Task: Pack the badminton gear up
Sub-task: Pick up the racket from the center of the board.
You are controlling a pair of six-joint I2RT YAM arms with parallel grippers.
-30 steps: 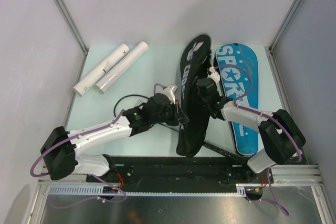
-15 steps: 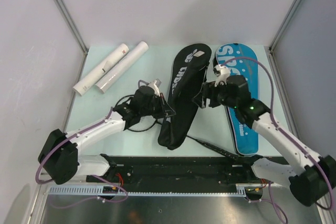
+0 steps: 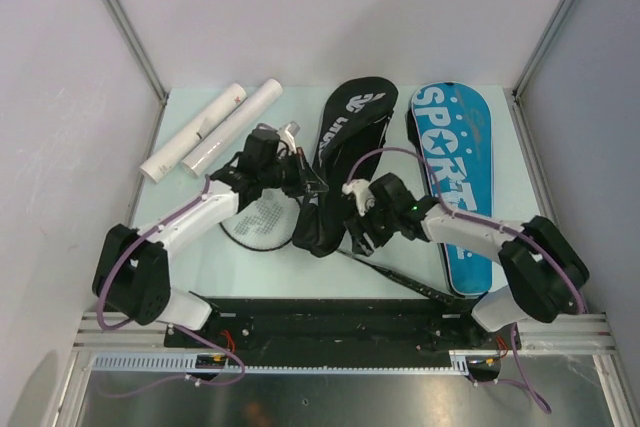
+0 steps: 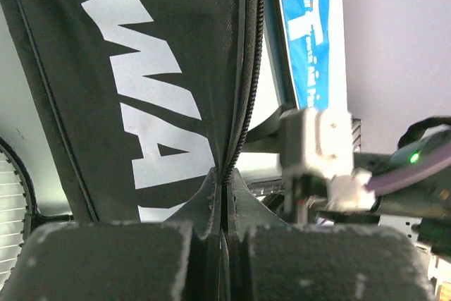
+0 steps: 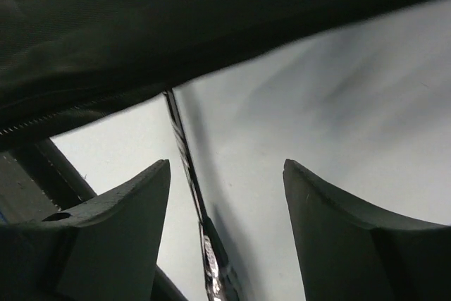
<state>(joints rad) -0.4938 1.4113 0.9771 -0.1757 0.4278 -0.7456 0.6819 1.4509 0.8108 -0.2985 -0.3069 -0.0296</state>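
The two tubes (image 3: 205, 132) lie loose in the far left corner. Next, a racket (image 3: 260, 219) head lies bare on the table. The left gripper (image 3: 302, 183) is pinched tight on the zipper edge of the bag (image 3: 345, 147). The right gripper (image 3: 358, 227), fingers spread, hangs over a thin shaft (image 5: 184, 156). A second, blue bag lies by the right edge. It looks well under way to me, and I see no shuttlecocks.

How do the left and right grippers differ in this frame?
The left gripper is shut, pinching the black bag panel at its zipper edge; the right gripper is open, gripping nothing. The left is at the panel's left side; the right sits by its lower end, a racket shaft between its fingers. Both are at the panel.
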